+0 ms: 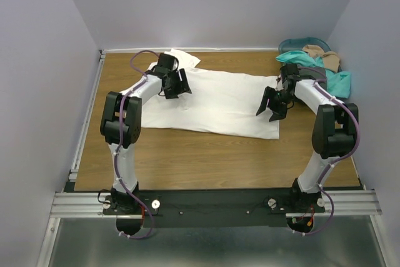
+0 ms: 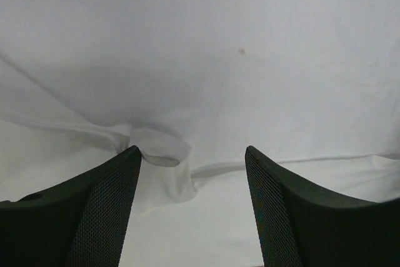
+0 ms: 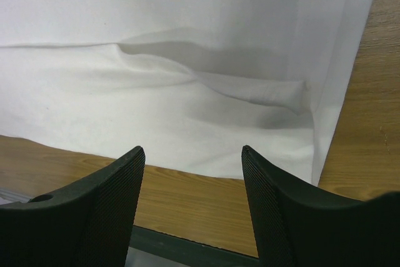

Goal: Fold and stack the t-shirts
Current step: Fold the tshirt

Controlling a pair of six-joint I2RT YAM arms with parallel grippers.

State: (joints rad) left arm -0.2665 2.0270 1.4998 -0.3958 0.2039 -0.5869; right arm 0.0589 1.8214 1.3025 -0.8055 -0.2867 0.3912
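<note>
Viewing from the top external camera: the large plain white fabric t-shirt [image 1: 219,101] lies spread on the wooden table [image 1: 206,161], possibly part-folded, though the view is too coarse to be sure. The teal, tan and grey shirts [image 1: 325,70] sit heaped in the round teal plastic basket [image 1: 292,44], unfolded. Left wrist: left gripper [image 2: 190,151] agape, empty, over a wrinkle. Right wrist: right gripper [image 3: 190,149] agape, empty, above the shirt's corner. No stack yet; most work remains.

No text, label, brand, number or sign readable in any view. White t-shirt [image 1: 219,101] blank in both wrist views, no print on it.
</note>
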